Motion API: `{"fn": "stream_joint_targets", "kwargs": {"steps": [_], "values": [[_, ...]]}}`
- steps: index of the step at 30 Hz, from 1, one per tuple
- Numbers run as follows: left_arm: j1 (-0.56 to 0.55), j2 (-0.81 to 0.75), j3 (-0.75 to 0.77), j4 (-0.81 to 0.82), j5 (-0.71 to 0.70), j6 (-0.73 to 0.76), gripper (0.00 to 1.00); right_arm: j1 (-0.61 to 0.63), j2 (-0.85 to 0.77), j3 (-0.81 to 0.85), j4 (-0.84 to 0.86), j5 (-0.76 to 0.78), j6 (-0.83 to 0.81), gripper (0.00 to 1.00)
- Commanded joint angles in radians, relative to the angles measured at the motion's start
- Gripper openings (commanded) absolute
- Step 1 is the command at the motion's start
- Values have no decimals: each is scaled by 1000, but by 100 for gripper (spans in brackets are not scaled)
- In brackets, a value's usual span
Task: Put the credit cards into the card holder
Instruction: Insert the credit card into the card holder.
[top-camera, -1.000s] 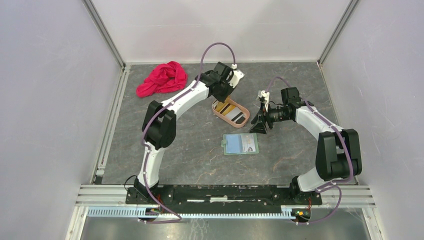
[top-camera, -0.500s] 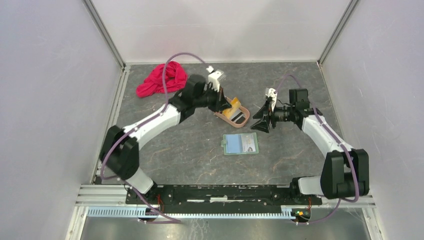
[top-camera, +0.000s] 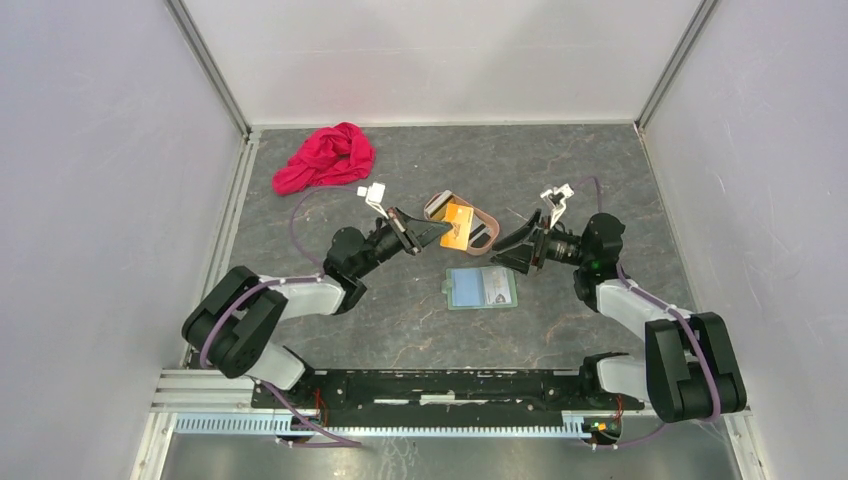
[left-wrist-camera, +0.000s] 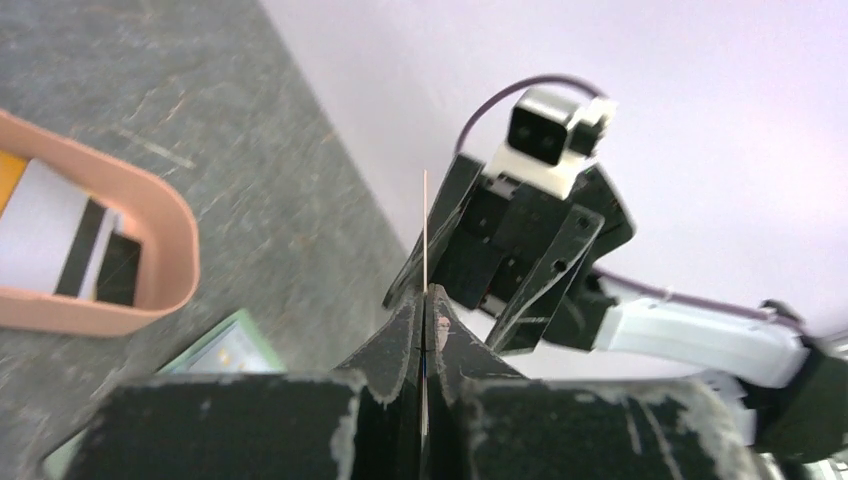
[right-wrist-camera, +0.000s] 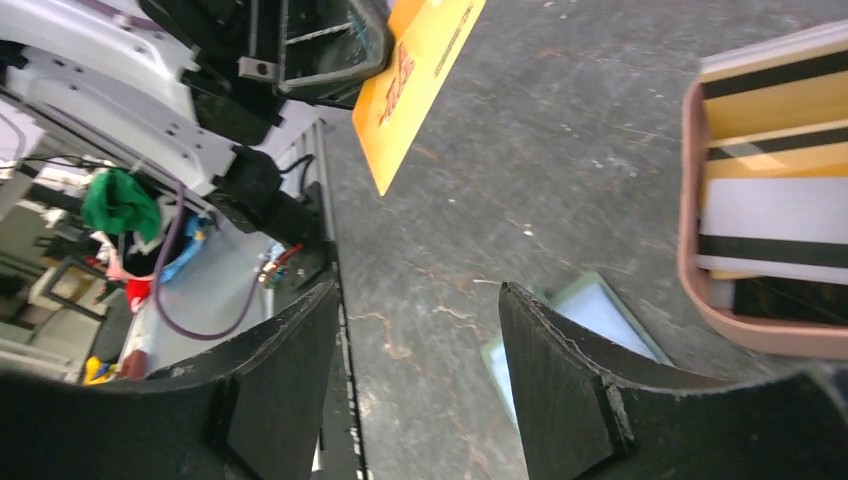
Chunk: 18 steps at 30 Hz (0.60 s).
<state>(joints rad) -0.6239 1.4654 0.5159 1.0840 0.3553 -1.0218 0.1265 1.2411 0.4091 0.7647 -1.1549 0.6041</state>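
Near the card holder: pinching an orange credit card in left gripper, offered toward gaping, empty right gripper, likely for handover.

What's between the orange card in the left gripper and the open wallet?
Nothing visible. The left gripper holds the orange card in the air, just beyond the wallet, which lies open and uncovered. The open right gripper hovers near the wallet's far edge, facing the card; it may crowd the approach.
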Motion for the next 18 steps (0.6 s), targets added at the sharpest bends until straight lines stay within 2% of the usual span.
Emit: {"fn": "stream_joint_targets", "kwargs": {"steps": [1,4,8,18], "values": [[-13,66,-49,424,-106,-211,2,51,15,25,205,19,220,66],[-45,118,-60,516,-130,-249,2,62,26,23,229,32,267,63],[-76,148,-65,538,-155,-245,2,68,28,-1,356,37,368,61],[-118,196,-45,567,-127,-255,2,69,43,22,329,38,360,58]]}}
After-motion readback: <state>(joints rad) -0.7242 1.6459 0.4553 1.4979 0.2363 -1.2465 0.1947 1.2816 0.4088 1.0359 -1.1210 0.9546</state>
